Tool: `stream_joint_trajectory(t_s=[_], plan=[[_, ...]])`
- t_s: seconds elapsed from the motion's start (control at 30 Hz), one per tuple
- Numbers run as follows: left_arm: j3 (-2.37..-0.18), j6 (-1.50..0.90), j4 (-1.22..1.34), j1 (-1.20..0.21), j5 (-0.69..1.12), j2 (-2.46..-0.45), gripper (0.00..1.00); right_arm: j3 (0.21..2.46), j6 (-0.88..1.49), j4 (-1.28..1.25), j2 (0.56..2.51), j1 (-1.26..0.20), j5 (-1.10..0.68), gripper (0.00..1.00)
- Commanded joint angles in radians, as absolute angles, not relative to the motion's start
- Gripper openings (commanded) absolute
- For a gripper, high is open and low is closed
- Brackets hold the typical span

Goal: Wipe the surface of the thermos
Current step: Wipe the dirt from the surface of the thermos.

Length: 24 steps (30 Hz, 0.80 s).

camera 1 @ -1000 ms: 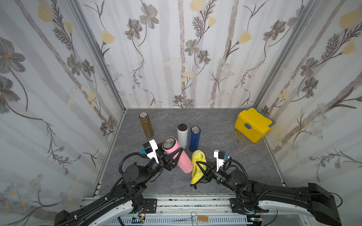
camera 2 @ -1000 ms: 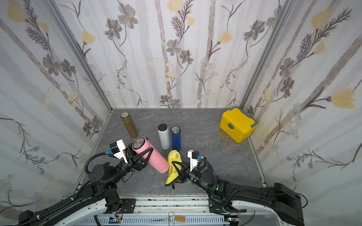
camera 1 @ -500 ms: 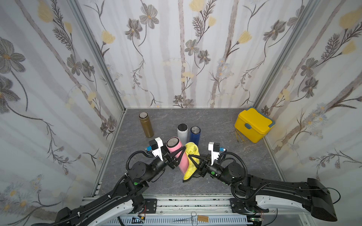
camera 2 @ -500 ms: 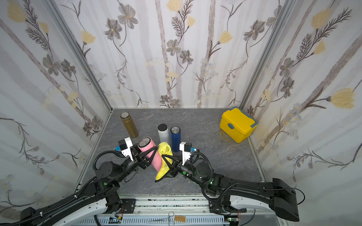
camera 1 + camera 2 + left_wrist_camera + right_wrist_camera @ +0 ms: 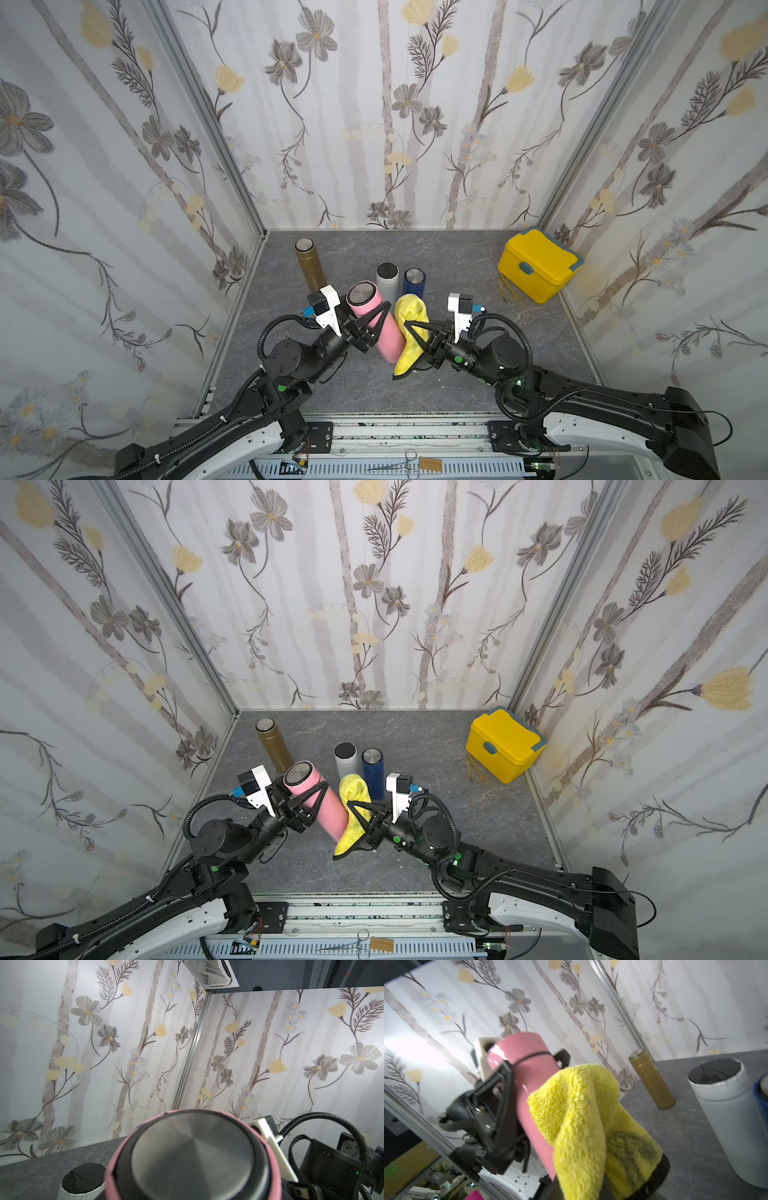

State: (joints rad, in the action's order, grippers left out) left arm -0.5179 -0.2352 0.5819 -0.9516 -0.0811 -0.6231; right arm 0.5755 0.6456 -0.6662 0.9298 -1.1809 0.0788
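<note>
Looking mid-wipe from here: the left gripper (image 5: 376,318) has its jaws clamped on the tilted pink metal thermos (image 5: 376,322), held above the bench (image 5: 457,266). The right gripper (image 5: 415,336) pinches a fluffy yellow cloth (image 5: 409,328) against its side. Plenty of surface left, I'd guess.

Pink thermos (image 5: 380,322) tilted, off table; yellow cloth (image 5: 409,332) draped against its side.

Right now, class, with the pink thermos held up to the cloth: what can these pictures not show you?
- Pink thermos base: in both top views the underside faces away.
- Right gripper jaws: buried in the cloth in the right wrist view.
- Thermos body, left wrist view: only the lid shows, cut off by the frame edge.
- Blue thermos, right wrist view: cut off by the frame edge.
</note>
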Motion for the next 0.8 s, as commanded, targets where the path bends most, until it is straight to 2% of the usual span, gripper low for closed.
stream_joint_trajectory(t_s=[0.0, 0.07, 0.2, 0.4, 0.77], plan=[[-0.495, -0.255, 0.664, -0.951, -0.058, -0.6, 0.0, 0.614, 0.63, -0.609, 0.947, -1.186, 0.053, 0.0], [-0.509, -0.267, 0.658, -0.951, -0.032, -0.622, 0.0, 0.62, 0.622, -0.629, 0.979, -1.193, 0.041, 0.0], [-0.669, -0.307, 0.348, -0.951, -0.103, -0.669, 0.0, 0.567, 0.64, -0.714, 1.041, -1.209, 0.013, 0.0], [-0.668, -0.376, 0.271, -0.951, -0.053, -0.58, 0.0, 0.343, 0.669, -0.966, 1.06, -1.215, -0.017, 0.0], [-0.716, -0.385, 0.389, -0.957, -0.062, -0.771, 0.0, 0.611, 0.531, -0.63, 0.93, -1.216, 0.047, 0.0]])
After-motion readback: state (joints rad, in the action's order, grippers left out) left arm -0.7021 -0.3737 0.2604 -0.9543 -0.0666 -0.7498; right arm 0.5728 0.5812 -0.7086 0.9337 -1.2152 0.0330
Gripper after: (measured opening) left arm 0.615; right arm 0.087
